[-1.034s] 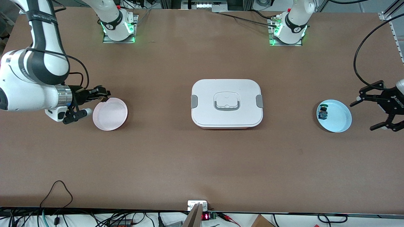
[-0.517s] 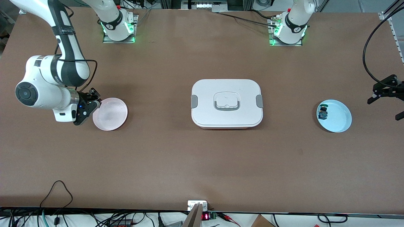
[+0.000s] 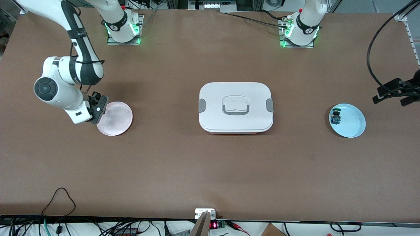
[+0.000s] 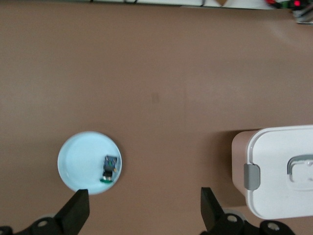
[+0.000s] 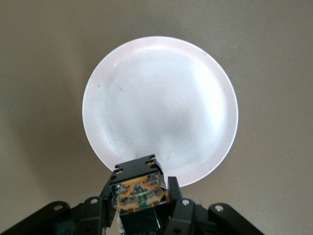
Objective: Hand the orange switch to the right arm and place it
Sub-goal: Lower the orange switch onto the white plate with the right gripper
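The left gripper is cut off at the front view's right edge, above the blue plate, jaws spread wide. At left, the right gripper hangs over the pink plate's rim, jaws clenched on the orange switch.

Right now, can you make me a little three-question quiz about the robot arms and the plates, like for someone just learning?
1. True or false: the right gripper is shut on the orange switch over the rim of the pink plate.
2. What lies in the blue plate? A) nothing B) a black switch with green and blue parts C) a spoon
3. Fill in: the white lunch box sits between the two plates with its lid ____.

Key: 1 true. 2 B. 3 closed. Bonus fact: the left gripper is open, up near the left arm's end of the table.
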Robot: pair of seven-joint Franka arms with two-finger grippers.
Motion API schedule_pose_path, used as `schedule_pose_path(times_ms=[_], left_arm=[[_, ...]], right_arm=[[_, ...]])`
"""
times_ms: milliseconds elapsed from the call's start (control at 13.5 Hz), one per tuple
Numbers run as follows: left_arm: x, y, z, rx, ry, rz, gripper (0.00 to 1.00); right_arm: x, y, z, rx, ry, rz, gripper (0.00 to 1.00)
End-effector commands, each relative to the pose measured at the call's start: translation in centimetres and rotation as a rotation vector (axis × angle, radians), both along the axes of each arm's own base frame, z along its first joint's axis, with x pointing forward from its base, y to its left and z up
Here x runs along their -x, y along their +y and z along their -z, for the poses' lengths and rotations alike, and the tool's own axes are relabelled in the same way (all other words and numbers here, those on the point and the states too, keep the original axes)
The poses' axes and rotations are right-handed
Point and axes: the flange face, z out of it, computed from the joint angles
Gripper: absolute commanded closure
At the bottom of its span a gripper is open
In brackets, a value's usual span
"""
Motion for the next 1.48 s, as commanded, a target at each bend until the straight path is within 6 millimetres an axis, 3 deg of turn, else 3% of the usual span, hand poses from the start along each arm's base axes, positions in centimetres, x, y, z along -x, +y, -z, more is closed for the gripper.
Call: schedule_pose_path(times_ms=[0, 74, 443, 886, 1034, 1181, 1403], left_arm=[[1.3, -5.2, -0.1, -0.144, 0.067, -0.129, 0.0], [1.6, -5.9, 0.4, -0.155, 0.081, -0.128, 0.0], [1.9, -5.9, -0.6, -0.138, 0.064, -0.115, 0.0], [1.6, -6.0, -1.3, -0.129, 0.044, -0.113, 0.0], [1.5, -4.9, -1.3, -0.08, 0.046, -0.082, 0.0], [1.3, -2.0, -0.5, -0.016, 0.062, -0.065, 0.0], [1.9, -0.8, -1.1, 0.009, 0.065, -0.015, 0.0]], right_arm=[[1.5, 1.0, 0.5, 0.006, -0.05, -0.071, 1.0], [1.7, 1.3, 0.9, 0.001, -0.072, -0.082, 1.0], [2.1, 2.9, 2.9, -0.011, -0.116, -0.119, 0.99], [2.7, 2.8, 5.6, -0.015, -0.138, -0.126, 0.99], [2.8, 2.8, 6.7, -0.016, -0.147, -0.128, 0.99], [2.8, 2.7, 7.1, -0.016, -0.15, -0.127, 0.99], [2.8, 3.0, 8.3, -0.019, -0.169, -0.135, 0.98]])
